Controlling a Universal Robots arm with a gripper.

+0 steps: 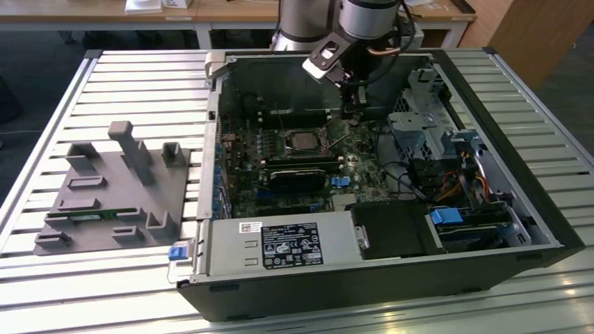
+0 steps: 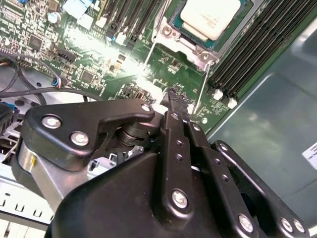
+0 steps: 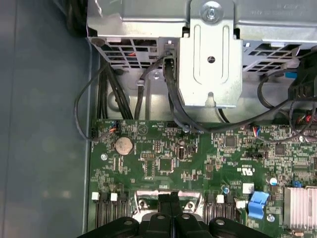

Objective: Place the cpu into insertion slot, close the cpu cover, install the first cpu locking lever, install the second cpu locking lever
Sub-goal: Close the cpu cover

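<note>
- We see a lab workshop: slatted metal bench (image 1: 111, 76), opened computer case (image 1: 371, 285), grey parts fixture (image 1: 116, 188).
- We see wooden desks (image 1: 232, 10) behind.

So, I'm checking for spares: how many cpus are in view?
1: the cpu sits framed by the cover on the board. More could be hidden under other parts.

1. You see the gripper (image 3: 170, 198) with its fingers pressed together, tips at a silver bracket (image 3: 143, 202) on the green circuit board (image 3: 198, 158).
2. A coin battery (image 3: 124, 146) sits on that board.
3. Black cables (image 3: 172, 94) run from the board to a grey metal cage (image 3: 210, 64).
</note>
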